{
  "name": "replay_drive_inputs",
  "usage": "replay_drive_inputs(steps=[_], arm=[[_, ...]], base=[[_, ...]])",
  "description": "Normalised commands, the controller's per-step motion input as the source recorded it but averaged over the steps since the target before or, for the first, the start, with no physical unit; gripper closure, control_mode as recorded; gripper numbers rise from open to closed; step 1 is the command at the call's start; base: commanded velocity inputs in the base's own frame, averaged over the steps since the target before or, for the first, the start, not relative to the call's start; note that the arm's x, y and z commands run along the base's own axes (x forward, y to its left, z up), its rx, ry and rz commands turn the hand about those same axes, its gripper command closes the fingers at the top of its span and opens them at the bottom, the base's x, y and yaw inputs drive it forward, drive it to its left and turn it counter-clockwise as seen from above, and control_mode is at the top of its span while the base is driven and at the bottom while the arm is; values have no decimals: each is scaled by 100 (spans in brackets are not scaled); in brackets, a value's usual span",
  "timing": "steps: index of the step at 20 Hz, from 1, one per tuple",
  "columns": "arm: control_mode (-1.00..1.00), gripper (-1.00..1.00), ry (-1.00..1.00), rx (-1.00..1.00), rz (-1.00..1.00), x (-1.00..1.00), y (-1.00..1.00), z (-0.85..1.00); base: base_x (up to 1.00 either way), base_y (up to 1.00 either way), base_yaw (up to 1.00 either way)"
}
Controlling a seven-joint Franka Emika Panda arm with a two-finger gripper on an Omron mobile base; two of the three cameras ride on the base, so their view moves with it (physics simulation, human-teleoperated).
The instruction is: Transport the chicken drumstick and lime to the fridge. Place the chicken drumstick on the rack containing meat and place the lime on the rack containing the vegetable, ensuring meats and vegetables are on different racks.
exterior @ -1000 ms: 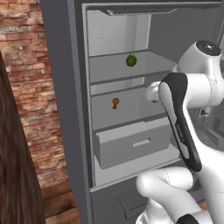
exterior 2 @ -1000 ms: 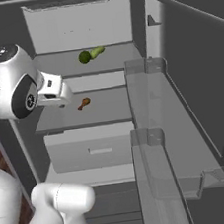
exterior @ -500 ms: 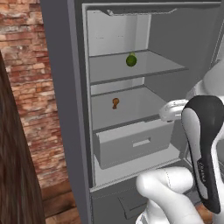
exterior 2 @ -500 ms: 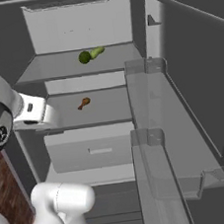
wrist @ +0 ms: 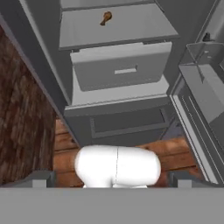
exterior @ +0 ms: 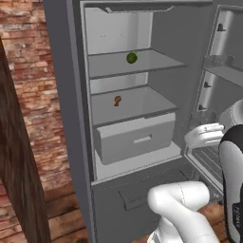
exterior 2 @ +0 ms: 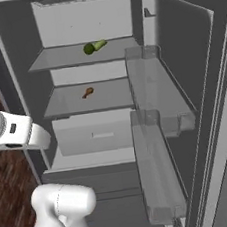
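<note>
The fridge (exterior: 60, 95) stands open. On its upper shelf, the rack containing the vegetable (exterior: 159, 60), lies a green vegetable (exterior 2: 93, 47). The lower shelf, the rack containing meat (exterior: 144, 102), holds a small orange-brown meat bit (exterior: 117, 100), which the hand view also shows (wrist: 105, 18). My gripper (wrist: 112, 180) is open and empty, drawn back low in front of the fridge with its fingertips (wrist: 41, 178) far apart. The white arm (exterior: 232, 161) rises at the right of the left base view. The chicken drumstick and the lime are out of view.
A white drawer (exterior: 135, 137) sits under the lower shelf. The open door carries clear door racks (exterior 2: 155, 87) on the right. A brick wall (exterior: 28, 71) and a dark wooden panel (exterior: 14, 166) stand to the left. Wooden floor (wrist: 26, 122) lies below.
The arm has swung back from in front of the shelves, down and away from the fridge. The whole picture has shifted a little, so the base has moved. The gripper stayed open.
</note>
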Motion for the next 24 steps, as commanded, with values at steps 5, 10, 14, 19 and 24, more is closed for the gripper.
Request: replay_drive_inputs(steps=[5, 10, 14, 19, 24], arm=[[100, -100, 0, 0, 0, 0, 0, 0], [100, -100, 0, 0, 0, 0, 0, 0], [100, -100, 0, 0, 0, 0, 0, 0], [100, -100, 0, 0, 0, 0, 0, 0], [100, -100, 0, 0, 0, 0, 0, 0]], base=[[-100, 19, 0], [-100, 25, 0], [-100, 0, 0], [-100, -65, 1], [-91, -100, -1]])
